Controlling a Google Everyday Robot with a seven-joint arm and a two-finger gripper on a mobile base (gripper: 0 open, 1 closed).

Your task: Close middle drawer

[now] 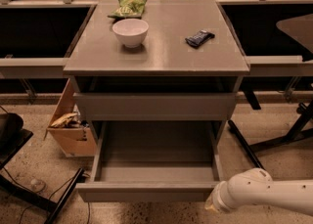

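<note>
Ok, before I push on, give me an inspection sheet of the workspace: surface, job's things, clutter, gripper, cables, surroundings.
Surface: grey cabinet top, carrying three loose items.
Job's things: middle drawer pulled far out, tray empty; top drawer above it looks pushed in.
Clutter: white bowl, green snack bag and dark wrapped bar, all on the top.
Gripper: gripper low by the drawer front's right corner, on the white arm.
Cables: thin cable on the floor, lower left.
Surroundings: open cardboard box left of the cabinet; black stand legs on the right.
</note>
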